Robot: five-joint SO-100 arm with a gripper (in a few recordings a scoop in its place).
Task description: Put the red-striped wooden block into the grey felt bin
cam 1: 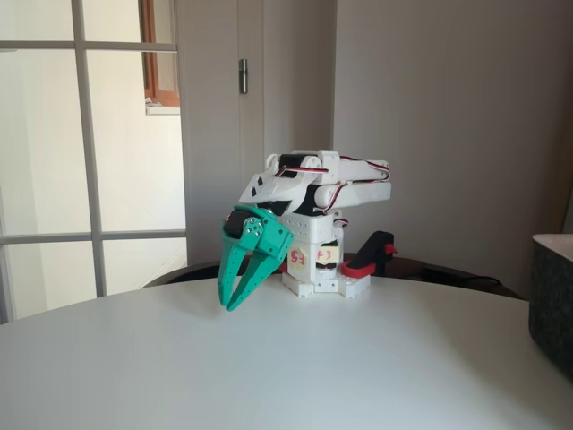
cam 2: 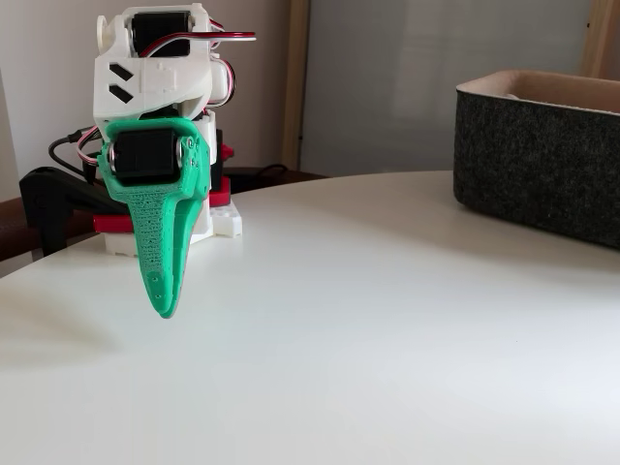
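Note:
My green gripper (cam 1: pixel 229 305) hangs from the folded white arm (cam 1: pixel 322 184) with its fingers pointing down just above the white table (cam 1: pixel 313 367). Its fingertips come together and nothing is held between them. In the other fixed view I see the gripper (cam 2: pixel 163 312) edge-on, its tip close over the tabletop. The grey felt bin (cam 2: pixel 542 174) stands at the right on the table, dark charcoal with a paler rim; its corner (cam 1: pixel 551 296) shows at the right edge. The red-striped wooden block is out of view.
The arm's white base (cam 1: pixel 313 269) is held at the table's far edge by a red and black clamp (cam 1: pixel 367 260). A glazed door (cam 1: pixel 89 152) stands behind on the left. Bare tabletop (cam 2: pixel 387 329) lies between gripper and bin.

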